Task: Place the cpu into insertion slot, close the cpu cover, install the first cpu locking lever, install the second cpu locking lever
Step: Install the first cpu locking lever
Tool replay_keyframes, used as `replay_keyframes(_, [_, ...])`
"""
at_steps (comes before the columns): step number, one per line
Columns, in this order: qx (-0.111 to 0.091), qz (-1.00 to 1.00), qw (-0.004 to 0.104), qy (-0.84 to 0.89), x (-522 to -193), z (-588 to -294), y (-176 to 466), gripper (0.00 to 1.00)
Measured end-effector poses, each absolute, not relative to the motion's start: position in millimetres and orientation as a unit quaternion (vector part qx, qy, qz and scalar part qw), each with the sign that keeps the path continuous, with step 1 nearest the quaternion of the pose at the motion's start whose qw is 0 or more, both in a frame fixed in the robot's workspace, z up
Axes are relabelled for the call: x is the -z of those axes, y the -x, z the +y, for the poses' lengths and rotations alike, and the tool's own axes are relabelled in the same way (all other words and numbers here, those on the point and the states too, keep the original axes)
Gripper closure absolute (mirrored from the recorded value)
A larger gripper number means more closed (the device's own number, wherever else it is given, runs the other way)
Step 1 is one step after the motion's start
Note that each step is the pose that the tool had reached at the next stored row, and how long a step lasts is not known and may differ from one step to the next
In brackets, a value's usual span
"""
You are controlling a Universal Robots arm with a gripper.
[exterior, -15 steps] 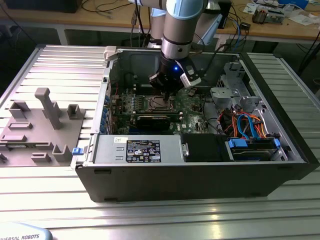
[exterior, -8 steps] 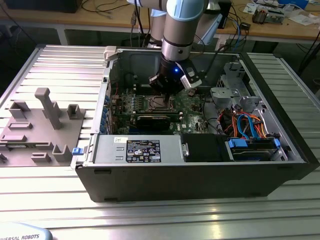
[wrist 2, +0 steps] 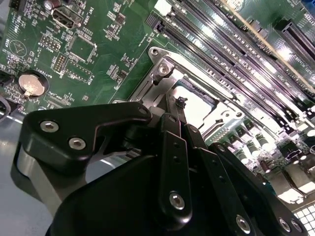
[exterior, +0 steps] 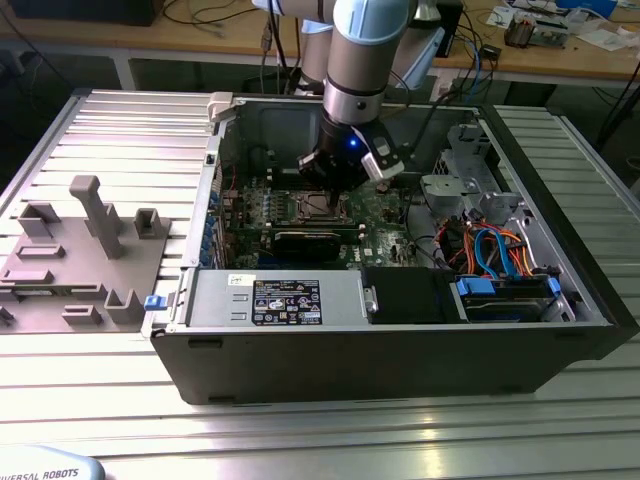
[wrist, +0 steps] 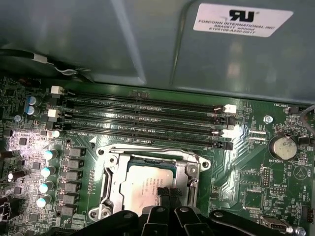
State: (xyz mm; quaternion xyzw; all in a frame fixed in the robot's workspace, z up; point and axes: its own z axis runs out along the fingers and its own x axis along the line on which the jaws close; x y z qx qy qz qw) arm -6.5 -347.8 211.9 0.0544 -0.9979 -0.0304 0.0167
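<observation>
Standing by the open PC case (exterior: 560, 330), I see tight quarters: the arm (exterior: 365, 60) comes down from the rear, wrist near vertical, into the well between the case's rear wall and the black shroud along the front. Drive cage and orange and blue cables (exterior: 490, 245) crowd the exterior view's right; the card bracket edge bounds the exterior view's left.

Claw (wrist: 167, 192) hangs just over the socket on the green motherboard (wrist: 246, 194), fingers (wrist 2: 172, 147) drawn close together, tips nearly meeting, nothing held.

The cpu (wrist: 147, 179) sits flat in the socket, silvery top showing through the square opening of the cpu cover (wrist: 189, 169), which lies down over it. Claw tips are just above the cpu's near edge; can't tell if they touch.

Memory slots (wrist: 142, 118) run parallel beside the socket, little room between them and the frame. Coin battery (wrist: 281, 146) sits well apart.

Writing: white stickers on the case wall and on the front shroud; too small for me to trust.

Grey fixture blocks (exterior: 80, 250) sit on the ribbed worktop (exterior: 320, 430), clear of the case.
</observation>
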Motion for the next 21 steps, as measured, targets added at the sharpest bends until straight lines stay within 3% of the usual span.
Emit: replay_keyframes(21, [0.031, -0.998, 0.017, -0.054, -231, -349, 7, 0.89])
